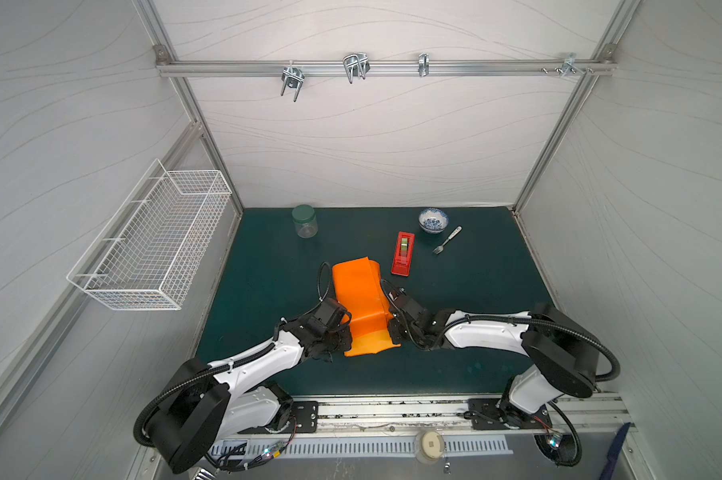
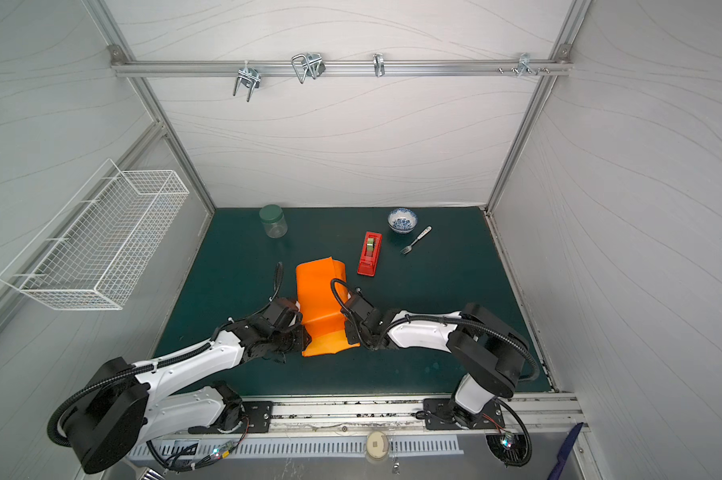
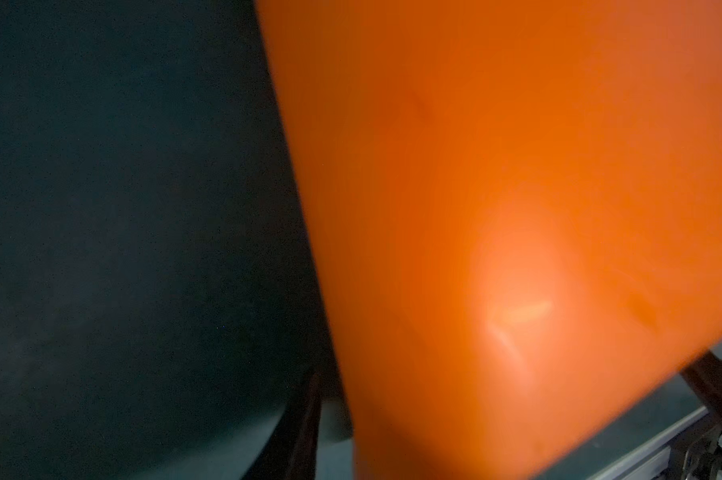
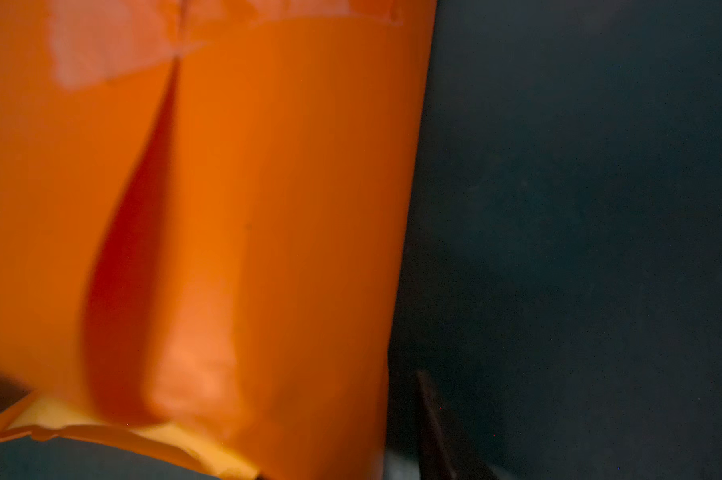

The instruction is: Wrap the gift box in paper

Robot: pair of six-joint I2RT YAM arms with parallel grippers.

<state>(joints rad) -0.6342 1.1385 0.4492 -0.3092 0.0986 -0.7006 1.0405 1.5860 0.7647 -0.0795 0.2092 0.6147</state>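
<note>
Orange paper (image 1: 359,299) lies between left end effector (image 1: 345,337) and right end effector (image 1: 392,329), grips impossible to tell; lidded jar (image 1: 304,222) beyond.

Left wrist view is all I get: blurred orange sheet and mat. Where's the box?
Observer: No box surface shows in any view. In both top views the paper is folded into a long raised bundle on the mat.
Operator: Other arm?
Observer: The right end effector is at the bundle's near right side, opposite the left end effector.
Operator: Tape?
Observer: The red dispenser lies on the mat beside the bundle's far right corner, apart from it and from both arms.
</note>
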